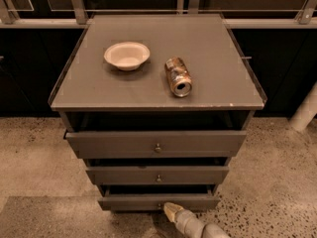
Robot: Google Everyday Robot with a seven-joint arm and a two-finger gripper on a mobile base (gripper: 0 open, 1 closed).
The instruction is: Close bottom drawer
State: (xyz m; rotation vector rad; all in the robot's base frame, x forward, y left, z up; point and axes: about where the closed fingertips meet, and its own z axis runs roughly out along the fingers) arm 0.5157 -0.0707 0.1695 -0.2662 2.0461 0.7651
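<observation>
The bottom drawer is the lowest and narrowest of three grey-brown drawers. It stands slightly pulled out, with a dark gap above its short front panel. My gripper comes up from the bottom edge of the view on a grey arm. Its pale tip rests against the drawer's front panel at the centre, right at the small knob.
The middle drawer and the top drawer also stand partly open. On the cabinet top are a white bowl and a can lying on its side. Speckled floor surrounds the cabinet; a white post stands at right.
</observation>
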